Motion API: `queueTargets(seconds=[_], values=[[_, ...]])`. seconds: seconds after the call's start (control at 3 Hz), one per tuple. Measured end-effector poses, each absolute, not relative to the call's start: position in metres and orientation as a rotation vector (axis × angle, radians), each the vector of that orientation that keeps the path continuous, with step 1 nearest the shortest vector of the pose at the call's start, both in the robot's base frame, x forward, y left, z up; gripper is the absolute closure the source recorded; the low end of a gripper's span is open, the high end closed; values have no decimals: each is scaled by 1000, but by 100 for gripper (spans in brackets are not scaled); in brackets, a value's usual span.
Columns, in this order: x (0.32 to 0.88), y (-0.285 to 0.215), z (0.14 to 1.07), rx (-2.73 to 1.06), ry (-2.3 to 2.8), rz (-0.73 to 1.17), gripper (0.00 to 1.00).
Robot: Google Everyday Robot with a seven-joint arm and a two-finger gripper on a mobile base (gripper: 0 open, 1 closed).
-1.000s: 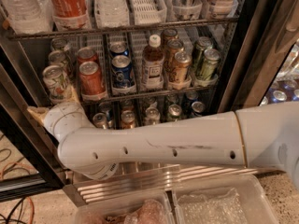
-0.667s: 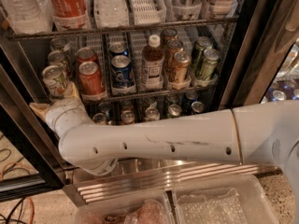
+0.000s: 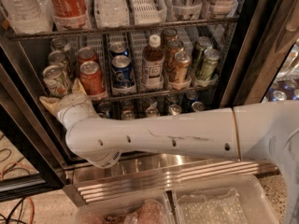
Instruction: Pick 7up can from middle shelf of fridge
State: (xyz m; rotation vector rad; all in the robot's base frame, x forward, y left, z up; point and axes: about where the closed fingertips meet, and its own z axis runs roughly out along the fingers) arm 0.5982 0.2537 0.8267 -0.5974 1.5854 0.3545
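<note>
The 7up can (image 3: 55, 80), whitish-silver with green and red marks, stands at the front of the leftmost lane of the middle shelf (image 3: 154, 93) in the fridge (image 3: 236, 55). Two similar cans stand behind it. My gripper (image 3: 62, 95) is at the end of the white arm (image 3: 163, 134), right at the foot of the 7up can. Its tan fingers (image 3: 78, 87) are spread apart, one at the can's lower left and one at its lower right. I cannot tell whether they touch the can.
Red cola cans (image 3: 91, 78) stand right next to the 7up can, then a blue can (image 3: 121, 71), a bottle (image 3: 153, 62), brown cans (image 3: 180, 66) and green cans (image 3: 208, 62). Bottles and cans stand on the top shelf. Dark door edges flank the opening. Clear plastic bins (image 3: 219, 204) sit below.
My gripper has moved a little forward, to the base of the 7up can. The cans have not moved.
</note>
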Motion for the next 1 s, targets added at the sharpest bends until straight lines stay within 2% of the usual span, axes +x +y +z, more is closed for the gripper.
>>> queueTargets(seconds=[1.0], values=[[619,249,819,-538,1571,372,26]])
